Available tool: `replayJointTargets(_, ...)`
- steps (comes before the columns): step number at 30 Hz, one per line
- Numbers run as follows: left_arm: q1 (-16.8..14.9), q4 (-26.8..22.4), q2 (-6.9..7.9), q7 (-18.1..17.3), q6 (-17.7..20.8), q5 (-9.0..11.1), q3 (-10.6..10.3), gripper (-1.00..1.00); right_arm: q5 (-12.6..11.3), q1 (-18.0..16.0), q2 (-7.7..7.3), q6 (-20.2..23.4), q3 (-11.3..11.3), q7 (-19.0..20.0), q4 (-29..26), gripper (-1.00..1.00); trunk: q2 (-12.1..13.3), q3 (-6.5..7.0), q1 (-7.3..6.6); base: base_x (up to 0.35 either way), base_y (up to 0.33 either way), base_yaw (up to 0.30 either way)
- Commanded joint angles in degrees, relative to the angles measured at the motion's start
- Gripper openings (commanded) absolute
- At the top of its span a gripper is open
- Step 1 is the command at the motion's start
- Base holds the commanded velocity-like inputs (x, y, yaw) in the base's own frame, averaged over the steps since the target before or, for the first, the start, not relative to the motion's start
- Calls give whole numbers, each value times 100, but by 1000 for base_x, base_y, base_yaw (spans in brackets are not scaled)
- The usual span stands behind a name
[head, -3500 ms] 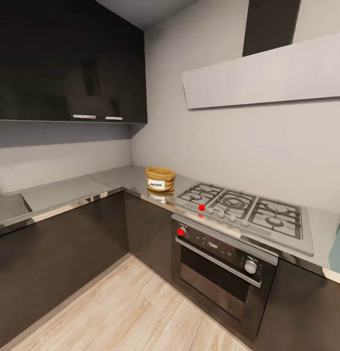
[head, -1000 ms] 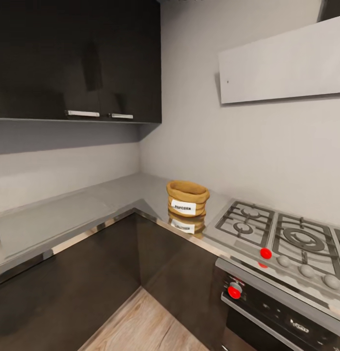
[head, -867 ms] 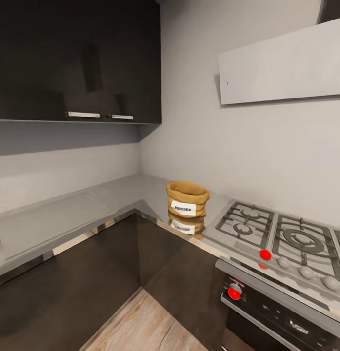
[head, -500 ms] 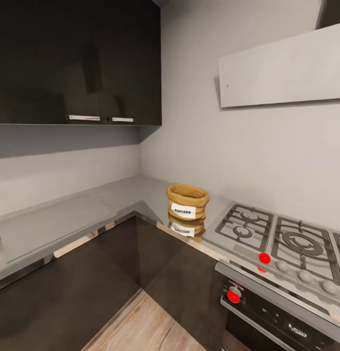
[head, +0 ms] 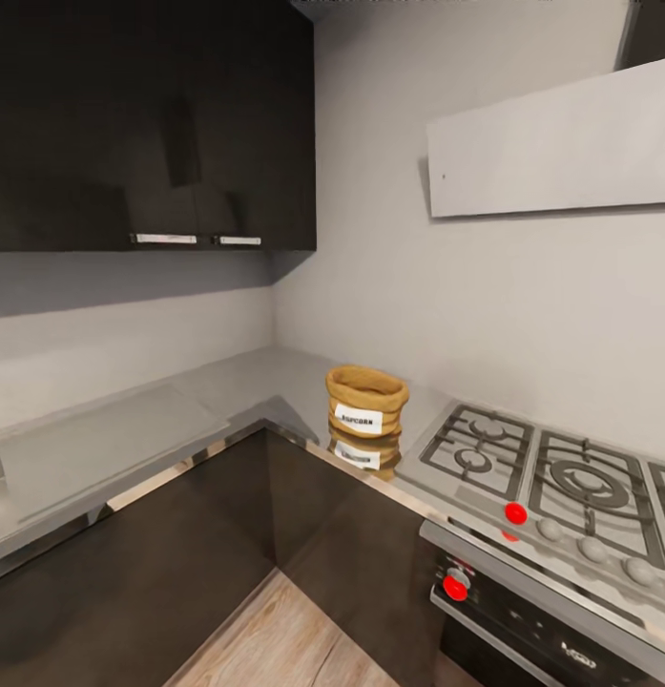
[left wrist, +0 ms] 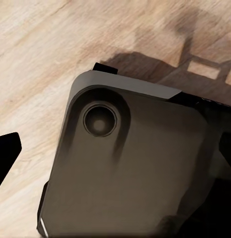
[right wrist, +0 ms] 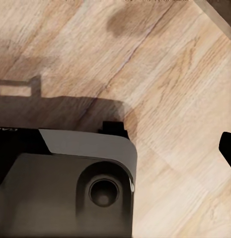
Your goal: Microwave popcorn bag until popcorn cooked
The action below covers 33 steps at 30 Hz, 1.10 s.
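Standing upright at the centre of the head view, slightly below the middle, the popcorn bag [head: 366, 402] rests on the countertop [head: 132, 439], near the inner corner of the L-shaped worktop. Its white label faces the camera and its rolled rim is open upward; a reflection of the bag shows on the glossy surface just in front of it. The gas hob [head: 542, 477] lies just beside the bag toward the lower right of the frame, with a red knob [head: 515, 512] at its front edge. The oven [head: 532, 620] sits below the hob at the lower right corner, bearing a second red knob [head: 455, 587]. Dark upper cabinets [head: 151, 124] occupy the upper left; the white hood [head: 551, 143] occupies the upper right.

Both wrist views look down on a grey robot base [left wrist: 130, 168] over light wood floor [right wrist: 165, 64]. A dark fingertip [left wrist: 5, 151] shows at one frame edge of the left wrist view, another [right wrist: 227, 146] in the right; whether either pair of fingers is spread or pressed together cannot be told.
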Motion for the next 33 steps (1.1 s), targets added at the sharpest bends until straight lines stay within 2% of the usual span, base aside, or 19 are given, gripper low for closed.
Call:
replayJointTargets(1, -1, -4, -2, 14, -12, 10, 9, 100, 49, -6, -2, -30, -48, -11, 19, 100, 38, 12, -23, 0, 0, 0)
replayJointTargets(18, 0, -9, -2, 17, -22, 22, 17, 100, 44, -6, -8, -42, -48, -81, 17, 100, 719, 317, -396, 0, 0, 0)
replayJointTargets(24, -1, -13, -3, 24, -80, -17, 1, 100, 44, -6, -7, -39, -48, -81, 18, 100, 719, 317, -396, 0, 0, 0)
replayJointTargets(33, -1, -15, -2, 23, -90, -30, -14, 100, 44, -6, -10, -47, -49, -85, 17, 100, 1080, 479, -594, 0, 0, 0)
